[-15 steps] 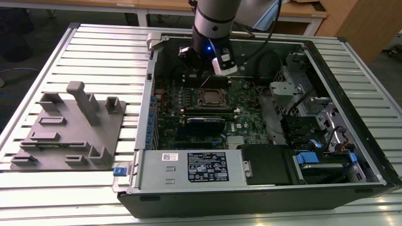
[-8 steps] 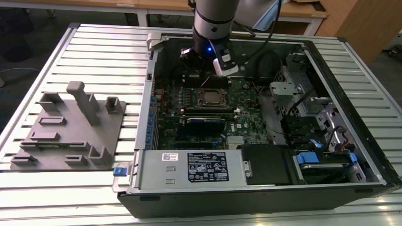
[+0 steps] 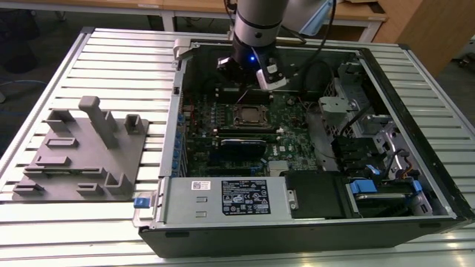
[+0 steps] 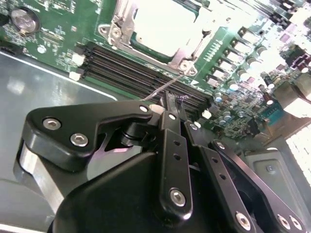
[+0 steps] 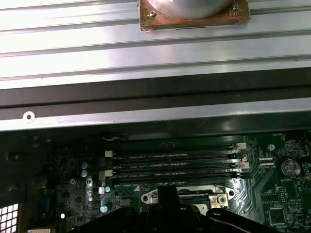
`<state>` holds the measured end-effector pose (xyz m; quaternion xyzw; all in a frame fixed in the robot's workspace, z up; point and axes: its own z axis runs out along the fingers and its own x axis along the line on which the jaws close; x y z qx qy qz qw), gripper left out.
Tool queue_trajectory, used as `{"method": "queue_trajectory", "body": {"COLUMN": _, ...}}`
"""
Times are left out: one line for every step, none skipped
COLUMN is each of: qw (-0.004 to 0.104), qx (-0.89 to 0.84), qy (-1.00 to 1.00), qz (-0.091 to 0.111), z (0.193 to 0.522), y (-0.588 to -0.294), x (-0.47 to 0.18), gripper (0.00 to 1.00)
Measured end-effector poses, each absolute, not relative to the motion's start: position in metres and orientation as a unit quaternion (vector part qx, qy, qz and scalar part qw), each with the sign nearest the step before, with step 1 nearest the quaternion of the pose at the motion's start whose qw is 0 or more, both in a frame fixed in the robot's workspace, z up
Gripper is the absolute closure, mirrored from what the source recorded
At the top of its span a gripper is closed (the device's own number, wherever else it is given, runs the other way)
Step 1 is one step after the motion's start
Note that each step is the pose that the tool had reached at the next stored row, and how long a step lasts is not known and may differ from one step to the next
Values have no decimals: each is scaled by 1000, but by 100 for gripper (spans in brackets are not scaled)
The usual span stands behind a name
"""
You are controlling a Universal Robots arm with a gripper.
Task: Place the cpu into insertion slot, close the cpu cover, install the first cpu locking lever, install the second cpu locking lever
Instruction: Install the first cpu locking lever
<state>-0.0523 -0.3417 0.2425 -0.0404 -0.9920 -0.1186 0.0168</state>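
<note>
In the exterior view my gripper (image 3: 251, 89) hangs inside the open computer case, just behind the insertion slot (image 3: 236, 117). In the slot lies the cpu (image 4: 163, 24), its silver top showing through the window of the cpu cover (image 4: 124, 24), which lies flat over it. The second wrist view shows my gripper (image 4: 170, 103) with black fingers (image 4: 173, 141) shut together over the memory slots (image 4: 131, 73). A thin wire locking lever (image 4: 167, 86) runs from the socket corner past the fingertips; whether they touch it I cannot tell.
A grey fixture plate (image 3: 82, 156) with upright pegs lies on the slatted table at the exterior view's left. Within the case sit a black card (image 3: 241, 143), the power supply (image 3: 222, 197), drive bays (image 3: 371, 189) and cables. The case wall (image 5: 155, 116) stands just beyond the memory slots.
</note>
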Motion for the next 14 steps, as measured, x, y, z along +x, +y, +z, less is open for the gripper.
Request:
{"method": "queue_trajectory", "body": {"qw": 17, "qx": -40, "qy": -992, "qz": -119, "z": 242, "y": -342, "x": -52, "gripper": 90}}
{"method": "queue_trajectory", "body": {"qw": 17, "qx": -40, "qy": -992, "qz": -119, "z": 242, "y": -342, "x": -51, "gripper": 90}}
{"method": "queue_trajectory", "body": {"qw": 17, "qx": -40, "qy": -992, "qz": -119, "z": 242, "y": -342, "x": -50, "gripper": 90}}
{"method": "queue_trajectory", "body": {"qw": 17, "qx": -40, "qy": -992, "qz": -119, "z": 241, "y": -342, "x": -48, "gripper": 90}}
{"method": "queue_trajectory", "body": {"qw": 17, "qx": -40, "qy": -992, "qz": -119, "z": 241, "y": -342, "x": -47, "gripper": 90}}
{"method": "queue_trajectory", "body": {"qw": 17, "qx": -40, "qy": -992, "qz": -119, "z": 240, "y": -342, "x": -46, "gripper": 90}}
{"method": "queue_trajectory", "body": {"qw": 17, "qx": -40, "qy": -992, "qz": -119, "z": 239, "y": -342, "x": -45, "gripper": 90}}
{"method": "queue_trajectory", "body": {"qw": 17, "qx": -40, "qy": -992, "qz": -119, "z": 238, "y": -342, "x": -44, "gripper": 90}}
{"method": "queue_trajectory", "body": {"qw": 17, "qx": -40, "qy": -992, "qz": -119, "z": 238, "y": -342, "x": -44, "gripper": 90}}
{"method": "queue_trajectory", "body": {"qw": 17, "qx": -40, "qy": -992, "qz": -119, "z": 237, "y": -342, "x": -44, "gripper": 90}}
{"method": "queue_trajectory", "body": {"qw": 17, "qx": -40, "qy": -992, "qz": -118, "z": 237, "y": -342, "x": -44, "gripper": 90}}
{"method": "queue_trajectory", "body": {"qw": 17, "qx": -40, "qy": -992, "qz": -118, "z": 237, "y": -342, "x": -44, "gripper": 90}}
{"method": "queue_trajectory", "body": {"qw": 17, "qx": -41, "qy": -992, "qz": -119, "z": 237, "y": -342, "x": -44, "gripper": 90}}
{"method": "queue_trajectory", "body": {"qw": 16, "qx": -40, "qy": -992, "qz": -119, "z": 237, "y": -342, "x": -44, "gripper": 90}}
